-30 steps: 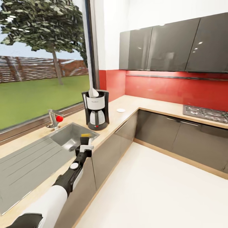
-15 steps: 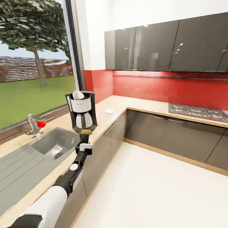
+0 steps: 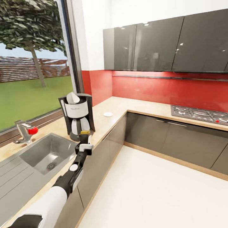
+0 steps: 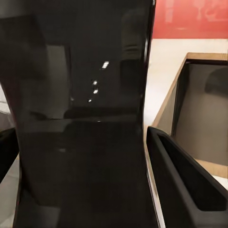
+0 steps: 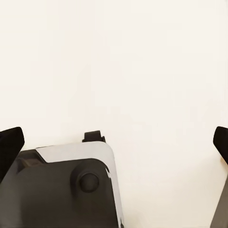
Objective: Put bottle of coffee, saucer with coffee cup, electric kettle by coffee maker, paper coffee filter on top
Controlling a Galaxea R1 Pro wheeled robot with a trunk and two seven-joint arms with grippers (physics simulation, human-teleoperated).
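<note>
Where fingers (image 4: pixel 183 185) grip it, the bottle of coffee (image 3: pixel 85 136) stands upright.

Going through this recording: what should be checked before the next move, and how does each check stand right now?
1. Bottle of coffee gripped by left tool: ok.
2. Paper coffee filter on top of coffee maker: ok.
3. Bare kitchen countertop beside the maker: ok.
4. Bottle resting on the countertop: cannot tell, its bottom is hidden.
5. Cup on saucer: not ok, saucer looks bare.
6. Right tool open and free: ok.
</note>
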